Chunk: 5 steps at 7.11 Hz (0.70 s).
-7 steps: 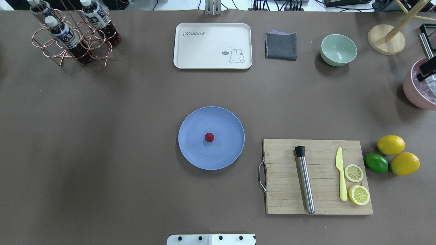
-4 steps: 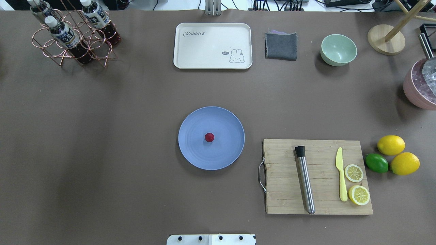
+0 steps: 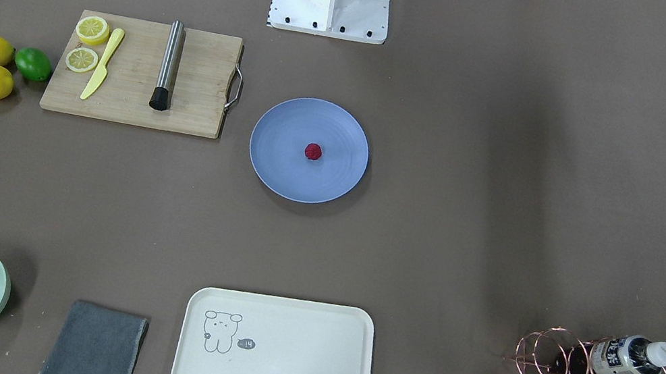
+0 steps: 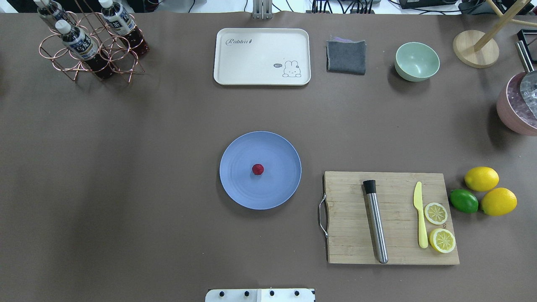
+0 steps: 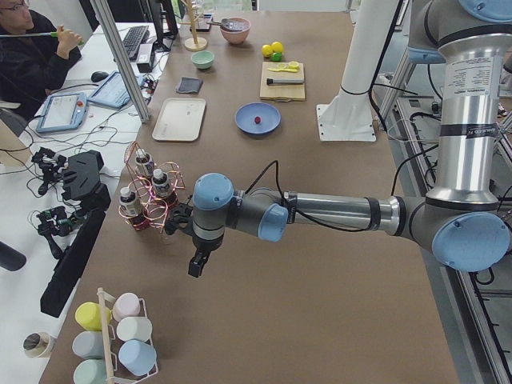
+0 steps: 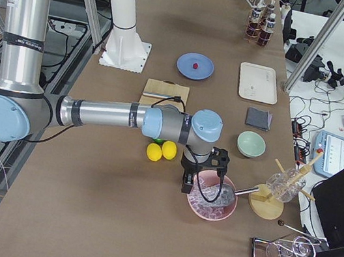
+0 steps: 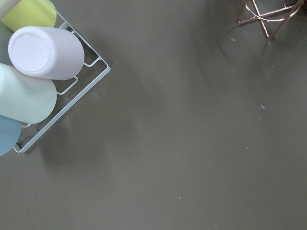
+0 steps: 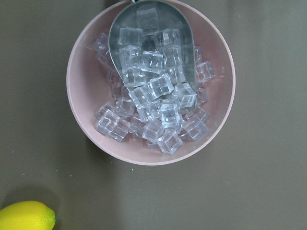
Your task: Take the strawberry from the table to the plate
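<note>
The small red strawberry (image 4: 258,169) lies near the middle of the blue plate (image 4: 277,188), which rests at the centre of the brown table (image 4: 126,167). The front-facing view shows the same strawberry (image 3: 312,151) on the plate (image 3: 281,171). Neither gripper is near them. My left gripper (image 5: 196,266) hangs over the table's left end beside the bottle rack, and it is open. My right gripper (image 6: 186,185) hovers at the rim of a pink ice bowl at the right end, and it is open too.
A wooden cutting board (image 4: 392,218) with a muddler, knife and lemon slices lies right of the plate, with lemons (image 4: 481,178) and a lime beyond. At the back stand a bottle rack (image 4: 90,42), cream tray (image 4: 262,56), grey cloth, green bowl (image 4: 416,61) and pink ice bowl (image 8: 81,96).
The black tip of my right gripper, seen over the pink bowl at the overhead view's right edge one second ago, has left that view. Strawberry and plate have not moved.
</note>
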Tool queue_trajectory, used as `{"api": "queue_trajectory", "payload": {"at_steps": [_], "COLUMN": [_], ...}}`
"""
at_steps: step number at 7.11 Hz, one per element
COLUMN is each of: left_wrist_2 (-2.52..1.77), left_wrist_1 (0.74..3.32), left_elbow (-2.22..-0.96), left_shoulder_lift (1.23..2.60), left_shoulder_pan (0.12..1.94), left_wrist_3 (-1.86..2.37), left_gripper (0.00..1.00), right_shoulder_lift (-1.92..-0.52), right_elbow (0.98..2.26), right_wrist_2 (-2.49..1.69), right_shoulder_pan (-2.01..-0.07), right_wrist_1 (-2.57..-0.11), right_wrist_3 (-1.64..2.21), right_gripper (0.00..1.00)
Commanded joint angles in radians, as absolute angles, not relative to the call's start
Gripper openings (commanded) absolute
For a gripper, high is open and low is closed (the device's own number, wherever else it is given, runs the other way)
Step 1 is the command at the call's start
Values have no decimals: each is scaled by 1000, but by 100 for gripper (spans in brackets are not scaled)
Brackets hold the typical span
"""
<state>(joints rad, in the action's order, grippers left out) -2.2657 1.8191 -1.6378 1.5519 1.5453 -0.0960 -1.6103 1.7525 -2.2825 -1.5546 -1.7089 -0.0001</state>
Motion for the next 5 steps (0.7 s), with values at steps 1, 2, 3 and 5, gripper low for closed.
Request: {"api": "queue_trajectory", "payload": {"at_steps": [1,2,3,5], "left_wrist_2": [-2266,-2267,-2267,-2267], "left_wrist_1": [1819,1821,1821,1821], "left_elbow": [-1638,-1638,-1638,-1637], "left_shoulder_lift": [1554,1552,1552,1552], "left_shoulder_pan": [1545,1545,1545,1545], "left_wrist_3": [-97,-97,-97,-95], "left_gripper": [98,98,98,98], "right_shoulder_lift": [-1614,-1614,-1608,-1614], "right_elbow": [1752,1752,1752,1752], "right_wrist_2": [-2287,-2287,-2287,-2289], "right_shoulder_pan": [-1562,-1562,-1562,-1562], "right_wrist_1": [-1709,-1709,-1709,-1709], "right_wrist_3": [-6,-6,-6,-6], "right_gripper": [100,100,100,100]}}
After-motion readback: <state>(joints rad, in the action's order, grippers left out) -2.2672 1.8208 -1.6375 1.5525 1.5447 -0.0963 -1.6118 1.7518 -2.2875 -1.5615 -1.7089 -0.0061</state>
